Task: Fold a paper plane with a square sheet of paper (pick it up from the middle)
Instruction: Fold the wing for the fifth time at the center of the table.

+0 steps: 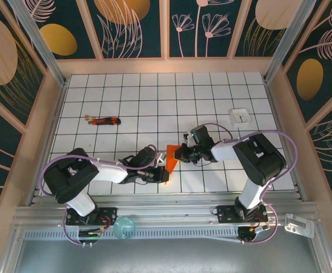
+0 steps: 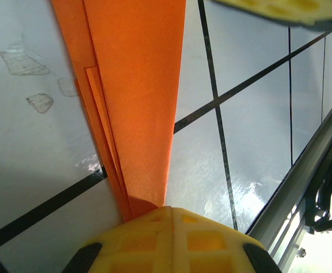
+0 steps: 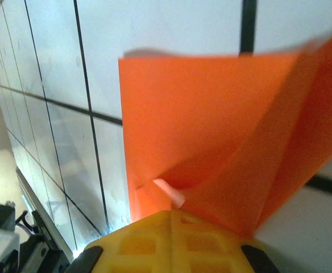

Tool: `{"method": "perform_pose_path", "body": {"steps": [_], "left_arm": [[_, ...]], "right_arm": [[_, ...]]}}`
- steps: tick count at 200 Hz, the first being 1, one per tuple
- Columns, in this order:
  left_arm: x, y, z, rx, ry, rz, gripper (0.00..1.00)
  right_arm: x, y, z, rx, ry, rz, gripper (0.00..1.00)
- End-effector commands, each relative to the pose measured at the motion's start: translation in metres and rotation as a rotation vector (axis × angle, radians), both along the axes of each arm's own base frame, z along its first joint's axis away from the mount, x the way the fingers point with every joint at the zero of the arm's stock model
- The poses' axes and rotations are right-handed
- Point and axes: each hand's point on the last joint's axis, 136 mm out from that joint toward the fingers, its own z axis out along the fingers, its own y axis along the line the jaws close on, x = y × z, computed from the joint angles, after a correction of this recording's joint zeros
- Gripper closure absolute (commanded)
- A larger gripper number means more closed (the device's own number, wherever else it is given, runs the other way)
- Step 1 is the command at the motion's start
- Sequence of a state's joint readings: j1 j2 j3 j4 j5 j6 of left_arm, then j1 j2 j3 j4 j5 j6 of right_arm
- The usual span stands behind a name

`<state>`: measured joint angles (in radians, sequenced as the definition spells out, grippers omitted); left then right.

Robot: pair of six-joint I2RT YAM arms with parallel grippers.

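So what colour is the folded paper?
The paper is bright orange, clearest in the left wrist view.

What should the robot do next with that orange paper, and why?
Probably lower the folded paper flat onto the table: the left jaws and right jaws each pinch an end, it is only partly folded, and pressing a crease needs a firm surface.

- We see a white table ruled with a black grid.
- A thin red-and-black stick-like tool lies flat on the left part of the table.
- A small white square object sits toward the far right, well apart from the tool.
- We make out clear, tape-like patches stuck on the table surface.
- Dark wall panels with gold ovals and line-drawn plants enclose the table.
- A teal round object rests below the metal rail at the near edge.
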<state>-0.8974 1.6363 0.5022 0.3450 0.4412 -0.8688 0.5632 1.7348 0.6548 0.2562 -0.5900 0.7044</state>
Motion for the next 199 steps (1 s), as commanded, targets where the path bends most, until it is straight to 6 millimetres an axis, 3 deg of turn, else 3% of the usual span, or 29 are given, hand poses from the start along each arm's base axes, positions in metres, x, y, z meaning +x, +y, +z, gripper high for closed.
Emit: {"method": "perform_pose_path", "body": {"steps": [1,100,138,165,185,199], "left_arm": [[-0.062,0.098,-0.087,0.448,0.214,-0.002,1.0],[-0.059,0.095,-0.084,0.44,0.209,0.008,1.0],[-0.054,0.09,-0.082,0.426,0.204,0.024,1.0],[-0.046,0.082,-0.075,0.401,0.189,0.042,1.0],[-0.041,0.076,-0.071,0.393,0.181,0.049,1.0],[-0.038,0.073,-0.069,0.387,0.177,0.056,1.0]], "right_arm": [[0.048,-0.042,-0.029,-0.172,-0.1,-0.163,1.0],[0.095,-0.063,-0.034,-0.165,-0.126,-0.228,1.0],[0.122,-0.071,-0.01,-0.118,-0.176,-0.252,1.0],[0.131,-0.068,0.024,-0.067,-0.239,-0.24,1.0],[0.123,-0.069,0.046,-0.044,-0.273,-0.229,1.0],[0.107,-0.068,0.054,-0.031,-0.278,-0.225,1.0]]}}
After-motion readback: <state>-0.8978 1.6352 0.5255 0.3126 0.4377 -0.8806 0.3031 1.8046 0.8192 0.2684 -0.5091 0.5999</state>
